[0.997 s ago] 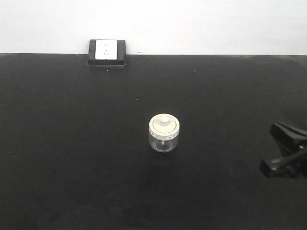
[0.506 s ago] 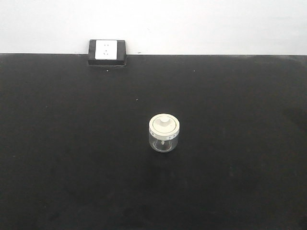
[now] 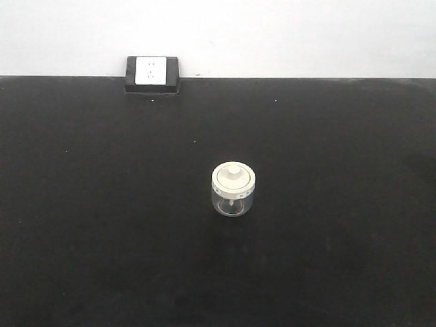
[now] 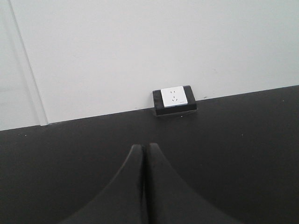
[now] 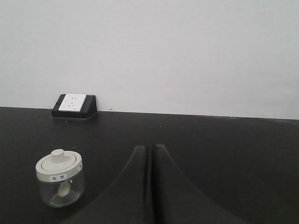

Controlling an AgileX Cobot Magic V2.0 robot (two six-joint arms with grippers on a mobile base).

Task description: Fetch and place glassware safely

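The glassware, a small clear glass jar [image 3: 234, 191] with a cream-white knobbed lid, stands upright near the middle of the black table. It also shows in the right wrist view [image 5: 60, 178], ahead and to the left of my right gripper [image 5: 150, 148], which is shut and empty. My left gripper [image 4: 143, 147] is shut and empty over bare black table; the jar is out of its view. Neither gripper shows in the front view.
A white wall socket in a black housing [image 3: 152, 73] sits at the table's far edge against the white wall; it also shows in the left wrist view [image 4: 174, 99] and the right wrist view [image 5: 74, 106]. The black table [image 3: 102, 204] fills the front view.
The right gripper, seen at the right edge of the front view two seconds ago, has withdrawn out of that view. The jar has not moved.
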